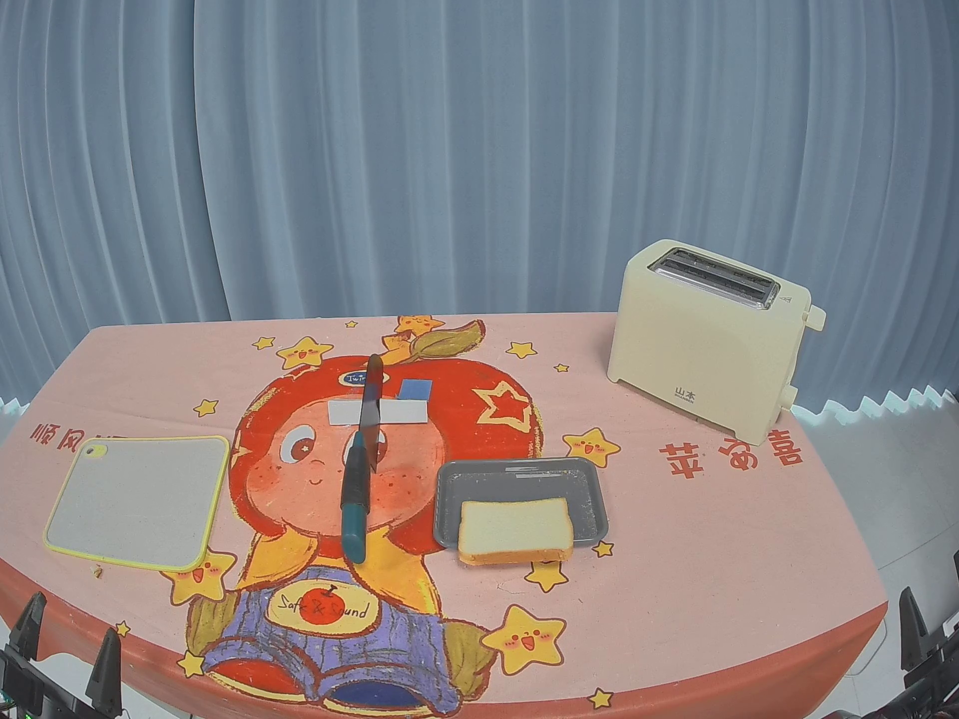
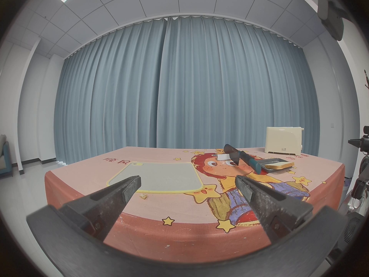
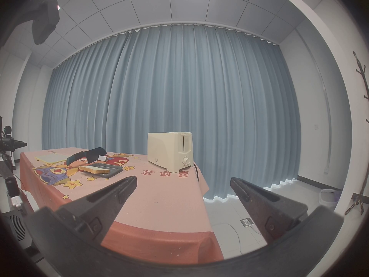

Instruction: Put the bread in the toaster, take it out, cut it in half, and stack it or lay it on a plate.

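— Closest of all, the left gripper (image 2: 187, 179) is seen, held just off the near left edge of the counter (image 1: 699, 591). Its jaws are spread wide and empty.

— And the right gripper (image 3: 182, 181)?

— The same is noted there: jaws wide apart, nothing gripped, and it is held off the counter's near right corner.

— Where is the bread (image 1: 515, 529) found?

— It is laid flat on the near part of a grey plate (image 1: 519, 476), right of the counter's middle. Its front edge is pushed out over the plate's rim.

— The toaster (image 1: 709, 337)?

— It is stood upright at the far right, well apart from the plate, with its two slots turned upward.

— What else is set out?

— A knife (image 1: 358, 471) with a teal handle is laid just left of the plate. Its blade is pointed toward the curtain (image 1: 479, 132) and rested across a white-and-blue strip (image 1: 380, 409). A cutting board (image 1: 140, 499) with a yellow rim is laid flat at the near left, apart from the knife.
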Available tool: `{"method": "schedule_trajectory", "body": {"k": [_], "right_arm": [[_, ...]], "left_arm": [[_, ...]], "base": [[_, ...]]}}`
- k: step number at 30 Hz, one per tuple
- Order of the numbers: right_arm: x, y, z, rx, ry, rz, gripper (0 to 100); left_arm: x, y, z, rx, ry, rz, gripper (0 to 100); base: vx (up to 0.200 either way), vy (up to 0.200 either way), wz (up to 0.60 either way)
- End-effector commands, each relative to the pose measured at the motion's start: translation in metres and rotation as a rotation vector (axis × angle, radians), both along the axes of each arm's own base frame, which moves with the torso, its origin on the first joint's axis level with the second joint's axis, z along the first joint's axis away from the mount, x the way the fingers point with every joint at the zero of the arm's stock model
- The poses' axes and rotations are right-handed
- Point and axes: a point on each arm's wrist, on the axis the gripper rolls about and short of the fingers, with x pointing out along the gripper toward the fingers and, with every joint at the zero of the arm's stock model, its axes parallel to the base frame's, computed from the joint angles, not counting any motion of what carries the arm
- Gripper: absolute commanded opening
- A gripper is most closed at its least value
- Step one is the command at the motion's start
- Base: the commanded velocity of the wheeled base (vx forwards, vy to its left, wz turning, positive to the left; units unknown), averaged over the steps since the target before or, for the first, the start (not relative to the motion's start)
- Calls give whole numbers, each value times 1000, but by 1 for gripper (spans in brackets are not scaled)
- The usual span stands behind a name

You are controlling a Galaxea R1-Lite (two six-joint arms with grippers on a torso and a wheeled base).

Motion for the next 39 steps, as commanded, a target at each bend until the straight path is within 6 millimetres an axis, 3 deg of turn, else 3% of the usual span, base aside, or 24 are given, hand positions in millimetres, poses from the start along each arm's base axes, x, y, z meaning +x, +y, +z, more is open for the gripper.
{"method": "schedule_trajectory", "body": {"k": [1,14,19,39], "right_arm": [[0,0,-5,0,1,-1,100],[0,0,-4,1,-8,-5,100],[-1,0,9,-34,-140,-8,100],[-1,0,11,-42,-159,4,100]], "left_arm": [[1,0,-5,0,19,1,100],[1,0,-5,0,19,1,100],[1,0,-5,0,19,1,100],[1,0,-5,0,19,1,100]], "base": [[0,0,0],[0,0,0],[0,0,0],[0,0,0]]}}
